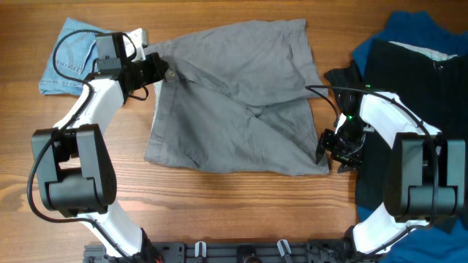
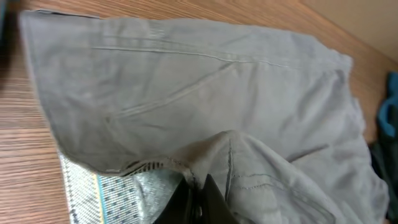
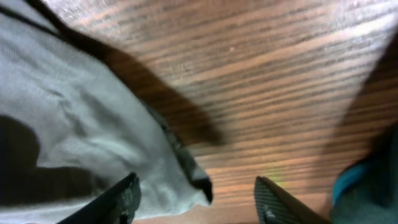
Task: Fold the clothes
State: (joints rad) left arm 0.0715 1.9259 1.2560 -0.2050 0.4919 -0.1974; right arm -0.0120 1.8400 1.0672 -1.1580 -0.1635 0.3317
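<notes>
The grey shorts [image 1: 234, 95] lie spread on the wooden table, rumpled, with diagonal folds. My left gripper [image 1: 162, 71] is shut on the shorts' upper left corner; in the left wrist view the fingers [image 2: 198, 193] pinch the grey cloth [image 2: 205, 93], with patterned inner lining showing at lower left. My right gripper [image 1: 333, 150] is open at the shorts' lower right corner. In the right wrist view that corner [image 3: 93, 143] lies between the spread fingers [image 3: 196, 196], nearer the left one.
Small light-blue denim shorts [image 1: 69, 55] lie at the far left under my left arm. Black and royal-blue garments [image 1: 409, 66] are piled at the right, under my right arm. The table's front edge has a rail of fixtures.
</notes>
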